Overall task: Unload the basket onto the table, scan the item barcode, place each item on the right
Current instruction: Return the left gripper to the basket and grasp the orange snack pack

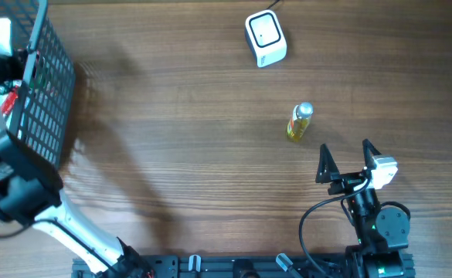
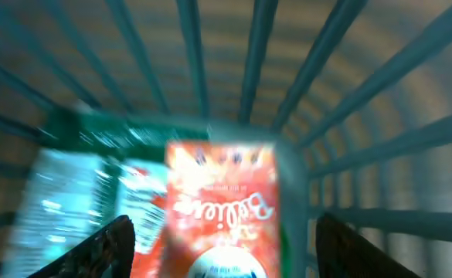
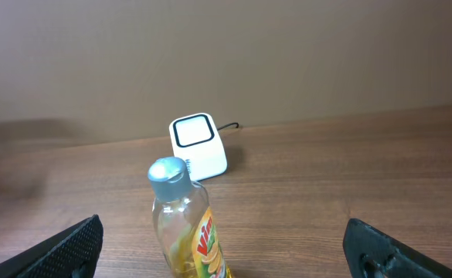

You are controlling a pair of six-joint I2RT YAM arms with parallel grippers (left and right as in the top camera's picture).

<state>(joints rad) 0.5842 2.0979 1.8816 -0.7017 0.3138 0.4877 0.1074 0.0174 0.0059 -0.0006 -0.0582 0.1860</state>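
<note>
The left wrist view, blurred, looks down into the blue-grey plastic basket (image 1: 49, 89). My left gripper (image 2: 226, 224) is open there, its fingers on either side of a red packet (image 2: 222, 193) with white lettering and a gap showing on each side. A small bottle (image 1: 299, 123) of yellow liquid with a grey cap stands upright on the table. My right gripper (image 1: 345, 147) is wide open just in front of it, and the bottle (image 3: 185, 228) stands between and beyond its fingers. The white scanner (image 1: 265, 37) sits at the far edge, behind the bottle (image 3: 198, 145).
The basket's bars (image 2: 249, 69) close in around the left gripper. A teal and white packet (image 2: 63, 201) lies left of the red one. The left arm (image 1: 17, 185) reaches over the table's left side. The scanner's cable runs off behind it.
</note>
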